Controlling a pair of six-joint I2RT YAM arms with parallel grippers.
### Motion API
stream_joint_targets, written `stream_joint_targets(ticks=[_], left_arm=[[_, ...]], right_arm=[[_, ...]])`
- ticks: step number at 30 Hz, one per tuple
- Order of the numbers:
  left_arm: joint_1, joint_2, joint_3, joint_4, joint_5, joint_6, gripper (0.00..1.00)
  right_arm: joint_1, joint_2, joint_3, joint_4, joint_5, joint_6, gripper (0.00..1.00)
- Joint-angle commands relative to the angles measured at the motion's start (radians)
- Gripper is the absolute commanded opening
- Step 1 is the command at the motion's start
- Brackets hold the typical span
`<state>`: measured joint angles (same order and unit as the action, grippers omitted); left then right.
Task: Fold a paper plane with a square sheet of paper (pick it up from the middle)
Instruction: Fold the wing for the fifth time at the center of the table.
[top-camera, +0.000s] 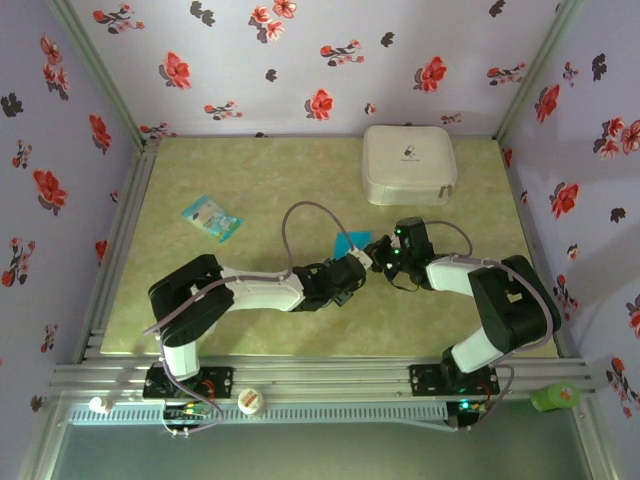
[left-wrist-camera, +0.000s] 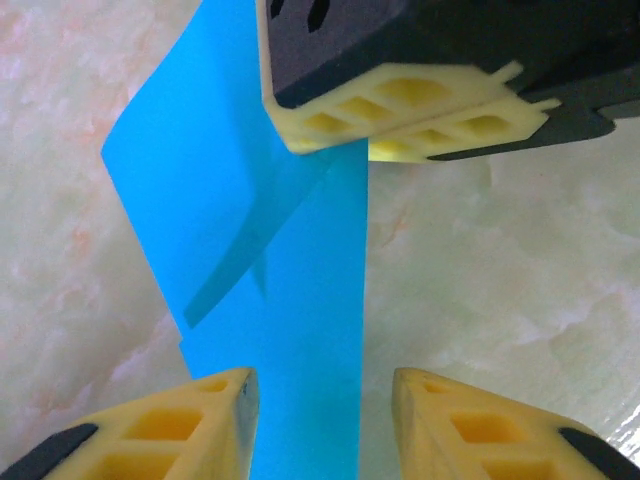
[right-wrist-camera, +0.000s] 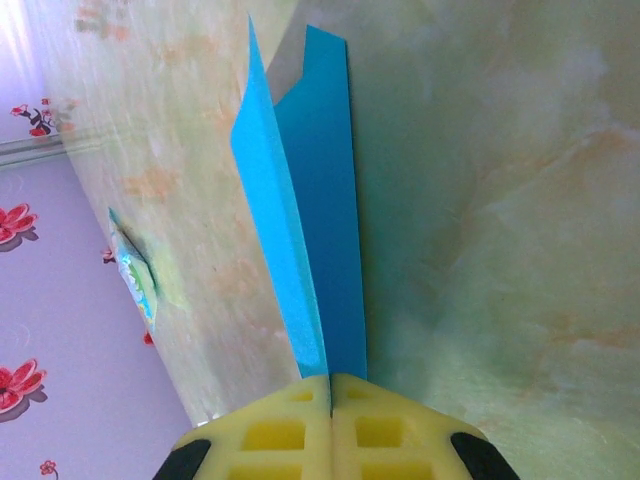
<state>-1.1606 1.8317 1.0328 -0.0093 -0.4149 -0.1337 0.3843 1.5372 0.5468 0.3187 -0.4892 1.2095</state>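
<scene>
You see the folded paper (right-wrist-camera: 325, 250) near the middle of the tabletop (top-camera: 250, 190), on the near side of the case (top-camera: 408, 165) and apart from it. Your right tool (right-wrist-camera: 330, 385) is clenched on one end of it, the two layers spreading away from the fingers (right-wrist-camera: 280, 430). Your left tool (left-wrist-camera: 322, 385) is released: its fingers stand apart, and the paper strip runs between them.

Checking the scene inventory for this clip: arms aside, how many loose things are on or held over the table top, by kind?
blue paper sheet: 1
white case: 1
small printed packet: 1
Total: 3
</scene>
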Motion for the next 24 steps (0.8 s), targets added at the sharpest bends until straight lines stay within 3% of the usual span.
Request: stream_joint_targets(ticks=[1, 7, 24], left_arm=[[-0.007, 0.024, 0.026, 0.019, -0.039, 0.027, 0.35], [-0.007, 0.037, 0.027, 0.009, -0.042, 0.033, 0.25], [-0.007, 0.032, 0.024, 0.009, -0.046, 0.026, 0.13]], right_arm=[[0.000, -0.012, -0.004, 0.018, -0.015, 0.014, 0.05], [-0.001, -0.017, -0.007, 0.023, -0.019, 0.022, 0.06], [-0.002, -0.023, -0.009, 0.018, -0.016, 0.017, 0.10]])
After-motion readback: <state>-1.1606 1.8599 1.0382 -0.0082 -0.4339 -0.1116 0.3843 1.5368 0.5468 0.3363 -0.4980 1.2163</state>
